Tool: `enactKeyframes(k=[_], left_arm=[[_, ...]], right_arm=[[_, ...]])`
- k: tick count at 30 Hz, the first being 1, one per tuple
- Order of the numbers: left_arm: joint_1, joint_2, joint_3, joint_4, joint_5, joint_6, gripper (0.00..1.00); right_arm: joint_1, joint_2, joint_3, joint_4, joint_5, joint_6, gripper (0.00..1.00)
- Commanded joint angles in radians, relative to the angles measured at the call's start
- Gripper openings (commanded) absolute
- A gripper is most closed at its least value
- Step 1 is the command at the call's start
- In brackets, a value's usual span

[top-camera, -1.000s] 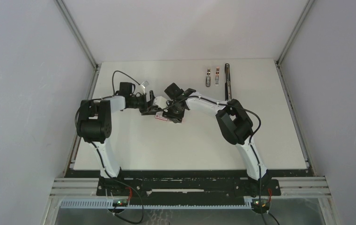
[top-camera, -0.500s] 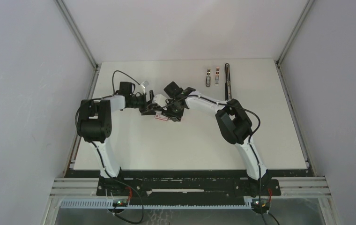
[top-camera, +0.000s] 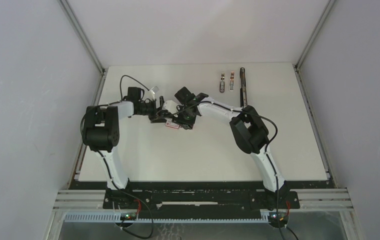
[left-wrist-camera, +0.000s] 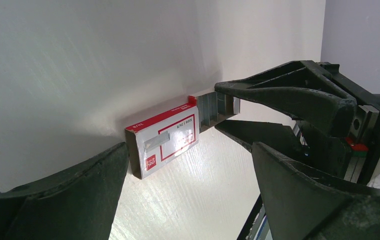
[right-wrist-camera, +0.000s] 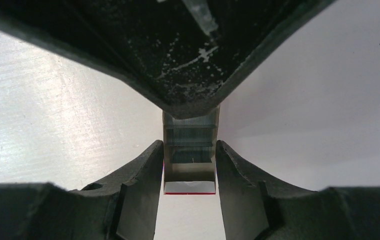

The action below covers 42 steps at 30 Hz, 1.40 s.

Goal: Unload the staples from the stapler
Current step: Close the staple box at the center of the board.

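Observation:
The long black stapler (top-camera: 243, 87) lies at the back right of the table, its near end close to my right arm. Two short silvery staples strips (top-camera: 222, 83) (top-camera: 232, 81) lie just left of it. Near the table's middle, a red-and-white staple box (left-wrist-camera: 165, 137) lies flat with its inner tray (right-wrist-camera: 189, 172) slid out. My right gripper (right-wrist-camera: 189, 147) is shut on the sides of that tray, which holds grey rows of staples (right-wrist-camera: 190, 137). My left gripper (left-wrist-camera: 189, 150) stands wide open at the box's other end, with nothing between its fingers.
The white table (top-camera: 203, 150) ends in a raised frame at both sides, with grey walls beyond. Both arms meet above the box (top-camera: 173, 125), their wrists close together.

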Motion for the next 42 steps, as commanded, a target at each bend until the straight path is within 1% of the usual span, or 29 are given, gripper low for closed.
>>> enactKeyframes(k=[1,20,29,31,32,37,42], left_arm=[[-0.029,0.026,0.023,-0.056,-0.032,0.026,1.00],[-0.032,0.036,0.038,-0.074,-0.031,0.035,1.00],[-0.031,0.039,0.036,-0.070,-0.037,0.030,0.86],[-0.031,0.042,0.037,-0.070,-0.032,0.028,0.80],[-0.032,0.044,0.038,-0.070,-0.027,0.027,0.79],[-0.025,0.049,0.041,-0.070,-0.012,0.026,0.81],[-0.025,0.053,0.042,-0.070,-0.014,0.021,0.79]], right_arm=[[0.050,0.028,0.031,0.009,-0.009,0.000,0.43],[0.071,0.038,0.034,0.015,0.006,0.004,0.43],[0.071,0.028,0.013,0.020,0.013,0.005,0.43],[0.071,0.025,0.008,0.021,0.015,0.003,0.43],[0.071,0.025,0.005,0.021,0.018,0.003,0.43],[0.066,0.015,-0.014,0.025,0.020,0.000,0.43],[0.062,0.012,-0.020,0.033,0.019,0.001,0.43]])
